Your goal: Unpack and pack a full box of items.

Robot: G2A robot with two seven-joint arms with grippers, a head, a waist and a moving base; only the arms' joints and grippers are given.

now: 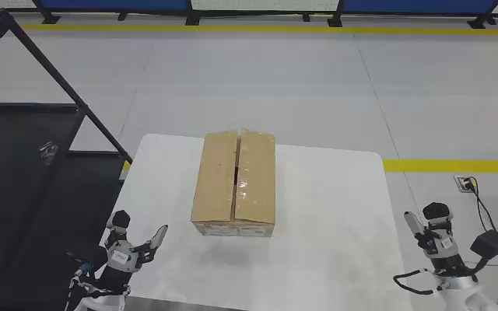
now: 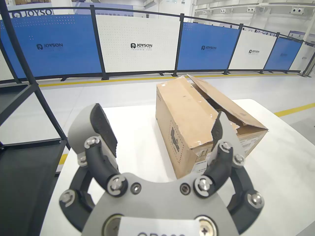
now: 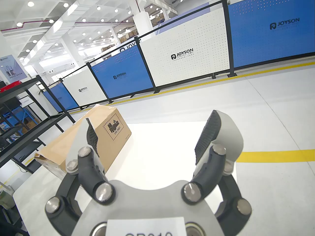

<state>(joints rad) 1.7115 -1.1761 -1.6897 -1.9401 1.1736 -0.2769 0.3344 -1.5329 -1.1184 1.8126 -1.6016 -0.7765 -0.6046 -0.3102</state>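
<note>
Hanging low over the near left corner of the white table (image 1: 327, 233), the left gripper (image 1: 141, 230) points forward and slightly inward toward the box (image 1: 233, 183). The right gripper (image 1: 424, 220) sits at the opposite side, just beyond the table's near right edge, and is likewise angled toward the box. Both are well apart from it.

The box is a plain brown cardboard carton lying near the middle of the table, its long side running away from the robot. Its two top flaps meet along a centre seam. From the left wrist view the box (image 2: 187, 114) shows those flaps loose, one lifted well up along the seam, with torn clear tape at the near end. From the right wrist view the box (image 3: 113, 124) shows a printed mark on its long side.

The left gripper (image 2: 158, 114) has its ribbed black pads (image 2: 103, 126) spread wide, holding and touching nothing. The right gripper (image 3: 151, 119) is equally spread and empty.
</note>
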